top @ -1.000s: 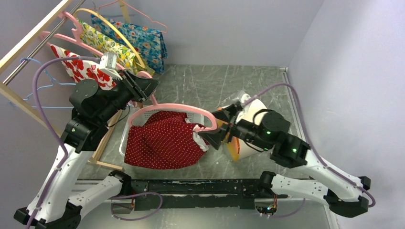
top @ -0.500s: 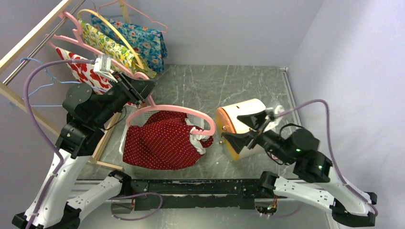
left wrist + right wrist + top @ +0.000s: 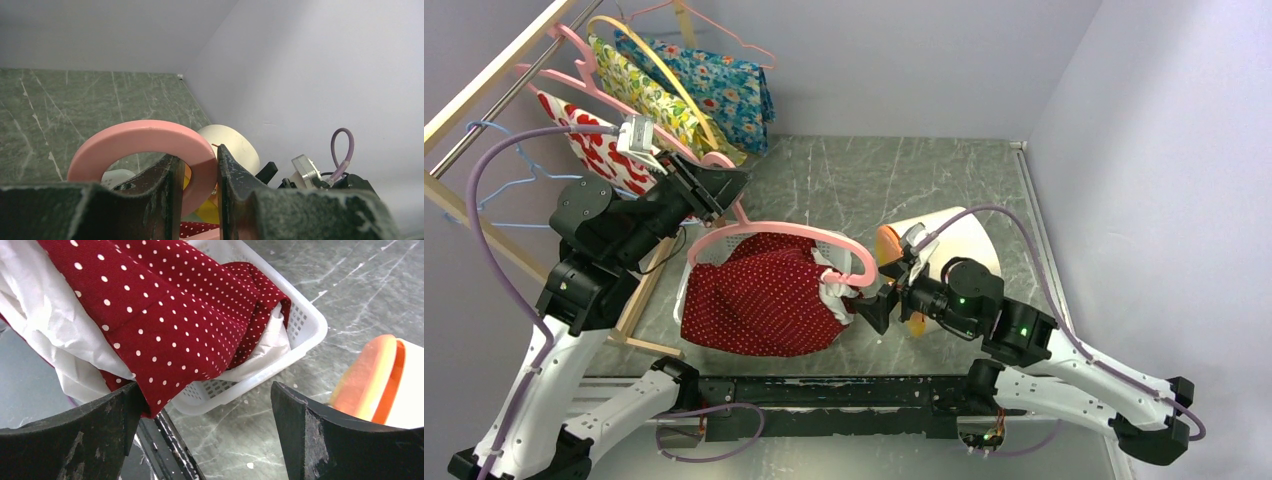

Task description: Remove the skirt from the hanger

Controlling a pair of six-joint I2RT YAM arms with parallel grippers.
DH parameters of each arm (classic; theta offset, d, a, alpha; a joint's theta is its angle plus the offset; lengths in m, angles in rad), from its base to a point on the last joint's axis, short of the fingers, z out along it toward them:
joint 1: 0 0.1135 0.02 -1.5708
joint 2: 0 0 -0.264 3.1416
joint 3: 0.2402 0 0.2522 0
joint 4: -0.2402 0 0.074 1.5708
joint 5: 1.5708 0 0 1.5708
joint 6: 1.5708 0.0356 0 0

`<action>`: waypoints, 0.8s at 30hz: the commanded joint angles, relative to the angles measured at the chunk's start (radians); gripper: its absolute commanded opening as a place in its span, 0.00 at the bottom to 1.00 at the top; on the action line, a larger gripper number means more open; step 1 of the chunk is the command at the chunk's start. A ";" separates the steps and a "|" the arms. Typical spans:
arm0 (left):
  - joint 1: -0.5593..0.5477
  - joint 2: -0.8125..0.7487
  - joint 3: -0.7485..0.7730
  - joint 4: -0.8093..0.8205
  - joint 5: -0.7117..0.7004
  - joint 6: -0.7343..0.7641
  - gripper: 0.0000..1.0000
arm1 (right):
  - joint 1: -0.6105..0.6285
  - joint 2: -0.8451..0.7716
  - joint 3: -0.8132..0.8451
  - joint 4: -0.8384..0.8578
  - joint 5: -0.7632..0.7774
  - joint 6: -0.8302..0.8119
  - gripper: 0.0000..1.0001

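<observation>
The left arm is raised and bent, and the left claw (image 3: 724,185) is clamped on the looped neck of a pink hanger (image 3: 774,228), holding it above the table (image 3: 854,180). The right arm reaches low and leftward; the right claw (image 3: 874,300) is spread wide just beside the right edge of the one red polka-dot skirt (image 3: 759,295). The skirt hangs under that hanger, over a single white basket (image 3: 300,335). One white canister (image 3: 959,235) lies on its side. Three floral garments (image 3: 674,90) hang on the rack (image 3: 484,85).
</observation>
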 commanded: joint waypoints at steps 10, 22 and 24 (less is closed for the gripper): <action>-0.009 -0.017 0.034 0.033 0.013 -0.015 0.07 | 0.001 -0.188 -0.122 0.110 0.115 0.093 0.99; -0.009 -0.025 0.040 0.037 0.010 -0.018 0.07 | 0.001 -0.158 -0.189 0.157 0.033 0.035 0.96; -0.009 -0.029 0.054 0.026 -0.001 -0.015 0.07 | 0.001 -0.135 -0.198 0.172 0.006 0.030 0.96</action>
